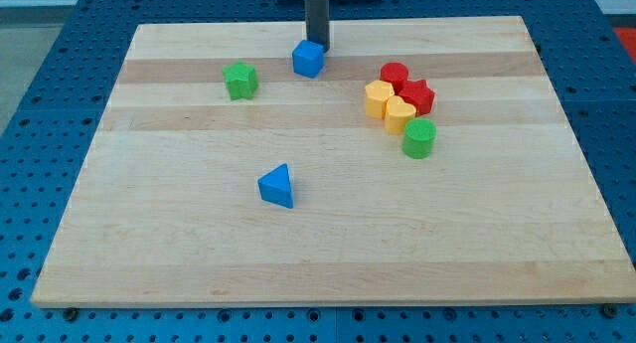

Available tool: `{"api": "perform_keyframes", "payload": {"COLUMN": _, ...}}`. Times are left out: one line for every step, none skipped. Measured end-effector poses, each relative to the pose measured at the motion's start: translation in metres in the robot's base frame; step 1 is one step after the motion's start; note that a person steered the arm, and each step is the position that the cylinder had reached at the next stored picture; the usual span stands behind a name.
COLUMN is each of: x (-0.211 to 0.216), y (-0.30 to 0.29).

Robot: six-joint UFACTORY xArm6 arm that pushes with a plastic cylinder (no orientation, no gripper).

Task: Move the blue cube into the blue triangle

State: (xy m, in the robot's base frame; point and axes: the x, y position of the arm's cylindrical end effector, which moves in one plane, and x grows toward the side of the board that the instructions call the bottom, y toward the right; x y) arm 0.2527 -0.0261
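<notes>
The blue cube point(309, 59) sits near the view's top centre of the wooden board point(199, 263). My tip point(317, 47) stands just behind it, at its upper right edge, touching or nearly touching it. The blue triangle point(277, 186) lies well below the cube, near the board's middle, slightly to the left.
A green star-shaped block point(239, 81) lies left of the blue cube. At the right is a tight cluster: a red cylinder point(395, 76), a red star block point(416, 95), two yellow blocks point(379, 99) point(399, 114), and a green cylinder point(419, 138).
</notes>
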Motion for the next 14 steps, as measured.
{"api": "perform_keyframes", "payload": {"x": 0.002, "y": -0.01}}
{"api": "perform_keyframes", "payload": {"x": 0.014, "y": -0.01}}
{"api": "perform_keyframes", "payload": {"x": 0.032, "y": -0.01}}
{"api": "perform_keyframes", "payload": {"x": 0.056, "y": -0.01}}
{"api": "perform_keyframes", "payload": {"x": 0.065, "y": -0.018}}
{"api": "perform_keyframes", "payload": {"x": 0.065, "y": -0.044}}
{"api": "perform_keyframes", "payload": {"x": 0.065, "y": -0.054}}
{"api": "perform_keyframes", "payload": {"x": 0.065, "y": -0.055}}
{"api": "perform_keyframes", "payload": {"x": 0.072, "y": -0.058}}
{"api": "perform_keyframes", "payload": {"x": 0.091, "y": -0.058}}
{"api": "perform_keyframes", "payload": {"x": 0.11, "y": -0.058}}
{"api": "perform_keyframes", "payload": {"x": 0.116, "y": -0.058}}
{"api": "perform_keyframes", "payload": {"x": 0.108, "y": -0.049}}
{"api": "perform_keyframes", "payload": {"x": 0.097, "y": -0.033}}
